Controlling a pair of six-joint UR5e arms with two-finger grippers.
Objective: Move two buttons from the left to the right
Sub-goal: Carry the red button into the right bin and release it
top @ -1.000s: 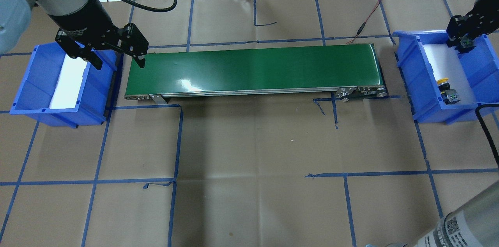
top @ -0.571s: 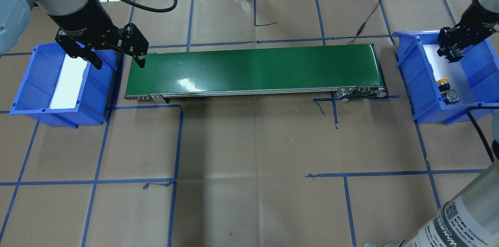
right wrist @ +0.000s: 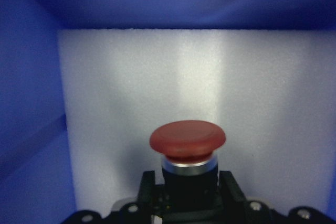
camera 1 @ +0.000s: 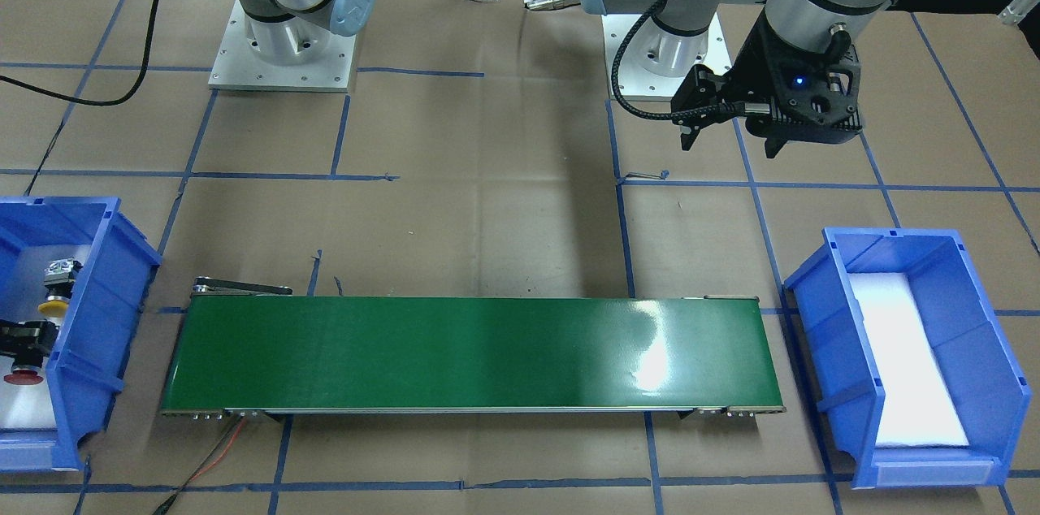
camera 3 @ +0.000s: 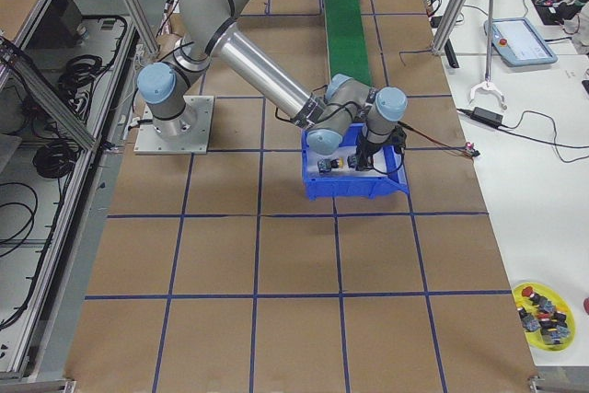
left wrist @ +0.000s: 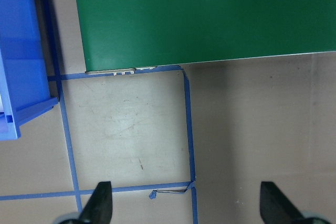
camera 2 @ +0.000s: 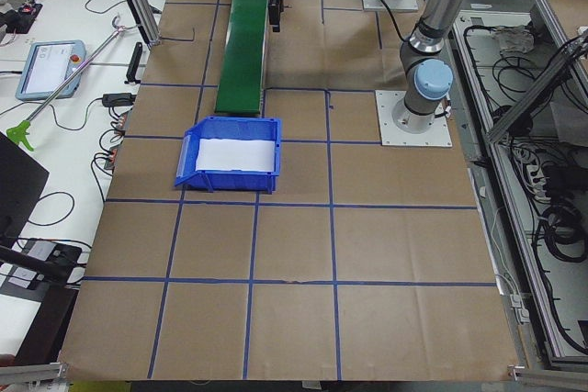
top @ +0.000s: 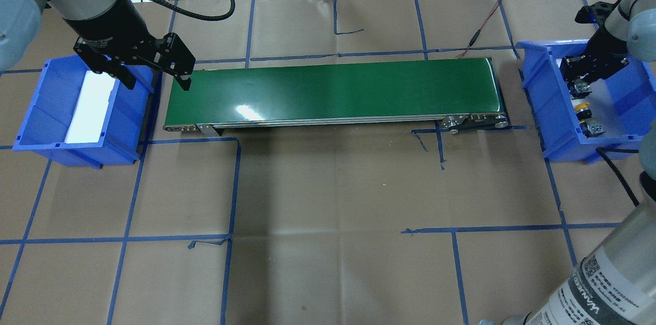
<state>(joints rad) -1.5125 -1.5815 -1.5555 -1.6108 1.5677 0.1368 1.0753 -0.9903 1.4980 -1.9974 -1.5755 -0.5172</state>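
While the left gripper (top: 154, 81) is held wide open and empty by the belt (top: 333, 89), the red button (right wrist: 187, 140) is clamped by its barrel in the right gripper (right wrist: 187, 183), cap jutting past the fingertips over the foam of the right bin (top: 538, 104), just beside the yellow button (top: 581, 106) lying there.

The conveyor (top: 333, 92) is lying lengthwise across the middle of the tabletop (top: 333, 186), with the left bin (top: 36, 125) sitting just off its left end and the right bin (top: 543, 109) sitting just off its right end. The left claw (top: 156, 84) is hanging above the bare tabletop on the robot's side of the conveyor, near its left end. The right claw (top: 581, 90) is reaching down inside the right bin, gripping the held button (right wrist: 187, 140) over the bin's floor, while the loose button (top: 588, 117) is lying in the same bin just beside it, on the robot's side.
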